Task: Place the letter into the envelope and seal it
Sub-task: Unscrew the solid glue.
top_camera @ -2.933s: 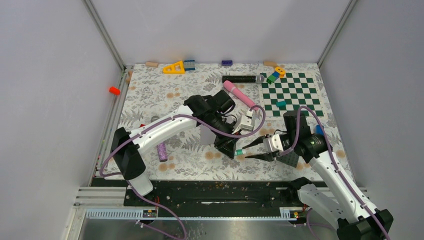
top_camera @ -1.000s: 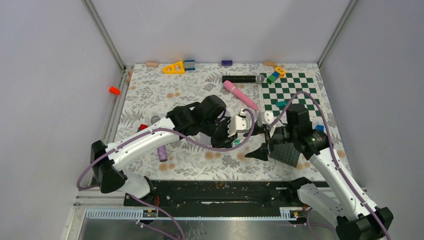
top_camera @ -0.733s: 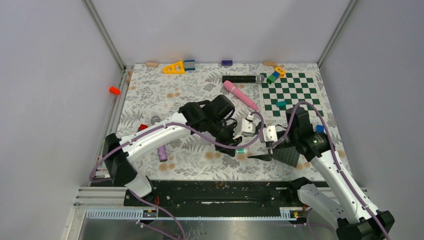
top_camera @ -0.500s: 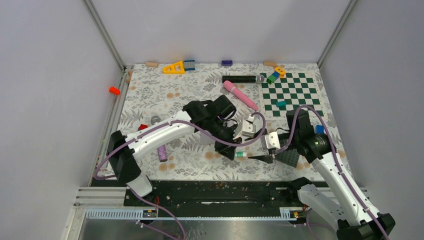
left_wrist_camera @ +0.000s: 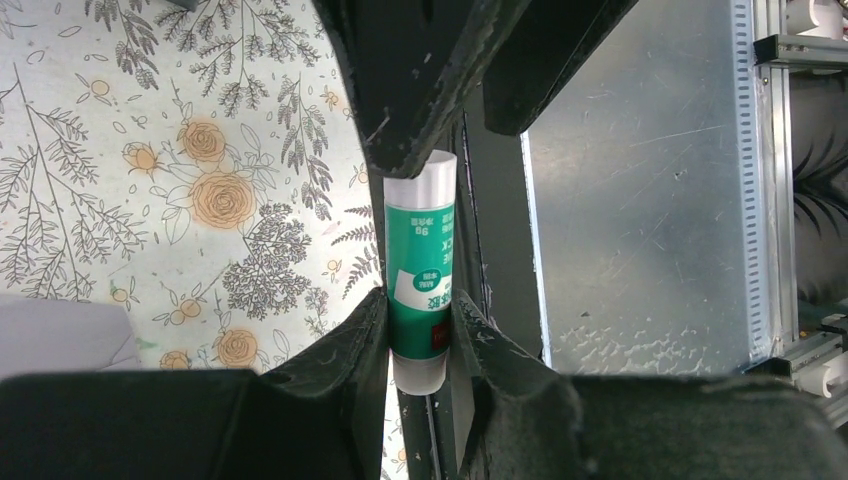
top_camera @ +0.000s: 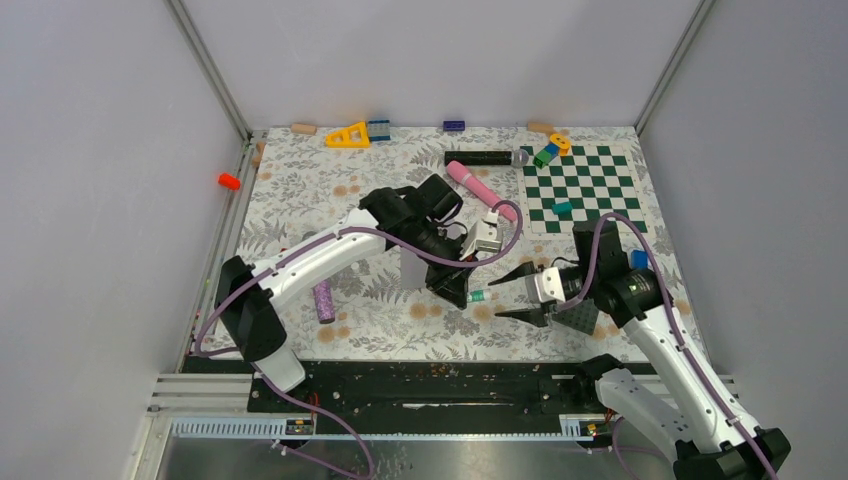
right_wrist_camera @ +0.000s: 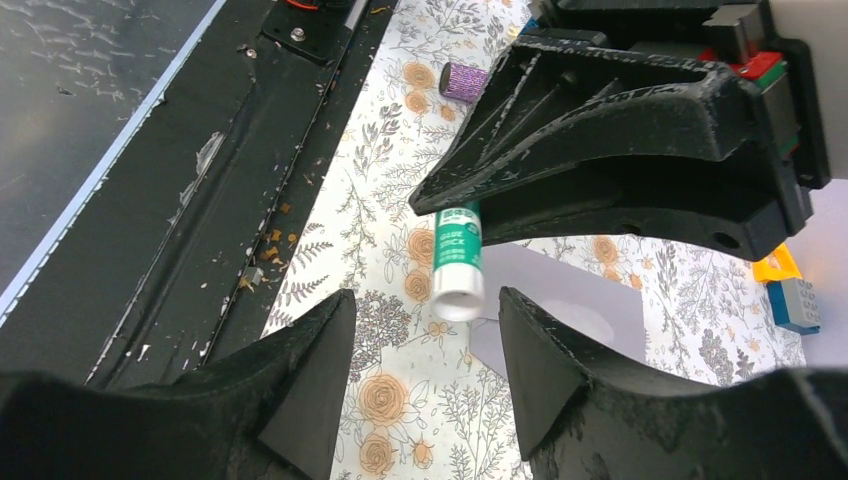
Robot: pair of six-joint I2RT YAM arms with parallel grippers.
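My left gripper (left_wrist_camera: 420, 310) is shut on a green-and-white glue stick (left_wrist_camera: 421, 250) and holds it level above the table, white cap pointing right (top_camera: 478, 296). My right gripper (right_wrist_camera: 425, 298) is open. Its fingertips stand on either side of the cap of the glue stick (right_wrist_camera: 458, 255), with a gap on both sides. The light grey envelope (top_camera: 412, 268) lies flat on the floral cloth, partly under the left gripper (top_camera: 452, 285); its corner also shows below the stick as envelope (right_wrist_camera: 570, 300). The letter is out of view.
A dark grey studded plate (top_camera: 580, 318) lies under the right wrist. A green-and-white checkerboard (top_camera: 580, 185), a pink cylinder (top_camera: 480, 190) and a black microphone (top_camera: 487, 158) lie at the back right. A purple cylinder (top_camera: 323, 300) lies near the left arm, toy blocks along the back edge.
The left arm has held the glue stick in roughly the same place. The right gripper has lined up with the cap and its jaws have widened around it.
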